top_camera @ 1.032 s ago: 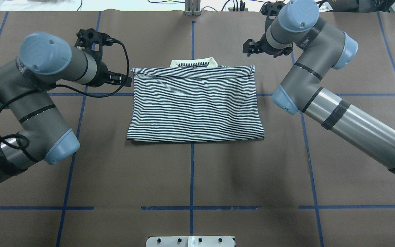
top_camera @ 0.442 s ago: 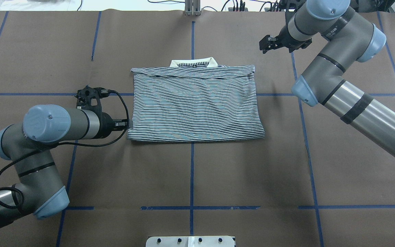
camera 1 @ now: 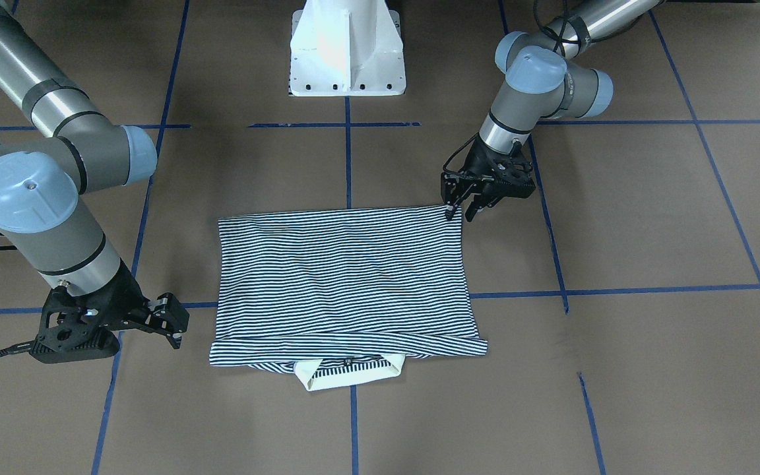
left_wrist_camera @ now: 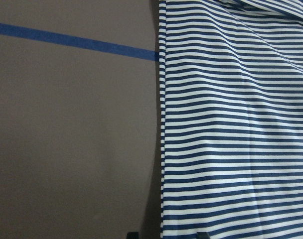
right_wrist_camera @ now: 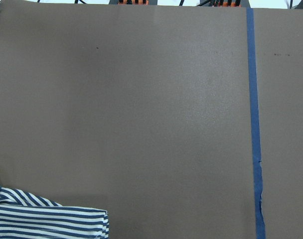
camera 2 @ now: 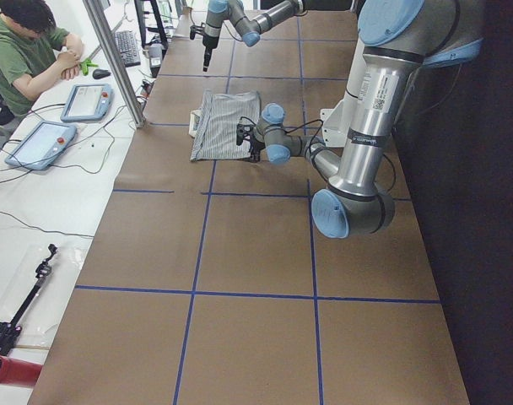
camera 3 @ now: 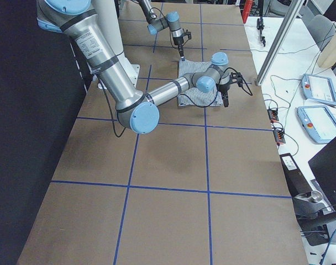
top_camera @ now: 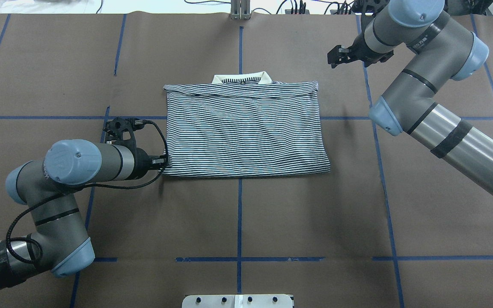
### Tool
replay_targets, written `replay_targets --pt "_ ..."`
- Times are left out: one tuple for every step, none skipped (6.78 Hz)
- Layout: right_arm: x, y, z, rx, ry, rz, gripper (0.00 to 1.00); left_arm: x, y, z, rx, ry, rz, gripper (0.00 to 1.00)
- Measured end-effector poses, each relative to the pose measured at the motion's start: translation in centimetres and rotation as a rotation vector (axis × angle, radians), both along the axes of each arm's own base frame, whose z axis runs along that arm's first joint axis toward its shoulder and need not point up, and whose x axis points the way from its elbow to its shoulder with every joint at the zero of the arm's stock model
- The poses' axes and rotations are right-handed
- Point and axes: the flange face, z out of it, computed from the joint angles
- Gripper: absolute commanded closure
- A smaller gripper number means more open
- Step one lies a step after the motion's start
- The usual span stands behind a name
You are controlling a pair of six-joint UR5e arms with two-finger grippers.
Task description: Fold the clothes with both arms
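The striped polo shirt [top_camera: 246, 132] lies folded into a rectangle at the table's middle, its cream collar [top_camera: 242, 78] sticking out at the far edge. My left gripper [top_camera: 164, 162] is low at the shirt's near-left corner, open, its fingertips either side of the hem; the front view shows it [camera 1: 460, 206] at that corner. The left wrist view shows the shirt's edge [left_wrist_camera: 236, 124] close up. My right gripper [top_camera: 334, 57] is open and empty, off the shirt beyond its far-right corner; in the front view it [camera 1: 174, 324] is left of the collar [camera 1: 347, 376].
The brown table cover carries blue tape lines [top_camera: 239, 214]. The white pedestal base [camera 1: 347, 49] stands at the robot's side. A metal post [top_camera: 240, 10] is at the far edge. A seated operator [camera 2: 24, 51] and control tablets [camera 2: 86, 101] are beyond the table.
My left gripper has moved from the shirt's far-left corner down along its left edge to the near-left corner. My right gripper has drawn back to the right, away from the shirt.
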Motion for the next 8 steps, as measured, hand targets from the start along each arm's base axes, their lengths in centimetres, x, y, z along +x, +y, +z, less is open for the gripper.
replay_targets --pt "0.1 0.2 0.1 0.0 -0.001 0.001 0.0 0.2 0.1 -0.1 -0.001 0.001 0.002 0.99" --pt "0.2 0.2 0.2 -0.001 -0.001 0.003 0.0 0.5 0.4 -0.1 0.0 0.002 0.008 1.0" --pt "0.2 0.3 0.2 -0.003 -0.001 0.004 0.0 0.8 0.8 -0.2 0.003 0.002 0.015 1.0" --pt "0.2 0.3 0.2 -0.003 0.0 0.005 0.0 1.0 1.1 -0.4 0.007 0.003 0.019 1.0" --pt "0.2 0.3 0.2 -0.004 0.0 0.005 0.0 0.8 1.0 -0.4 0.014 0.0 0.021 1.0" --pt "0.2 0.3 0.3 -0.004 0.001 0.006 0.0 0.0 0.1 -0.1 0.042 -0.018 0.019 1.0" --pt "0.2 0.3 0.3 -0.005 0.002 0.008 0.0 -1.5 -2.1 0.6 0.086 -0.055 0.008 1.0" --pt "0.1 0.3 0.4 -0.005 0.003 0.009 0.0 -3.8 -5.5 2.1 0.129 -0.111 -0.016 1.0"
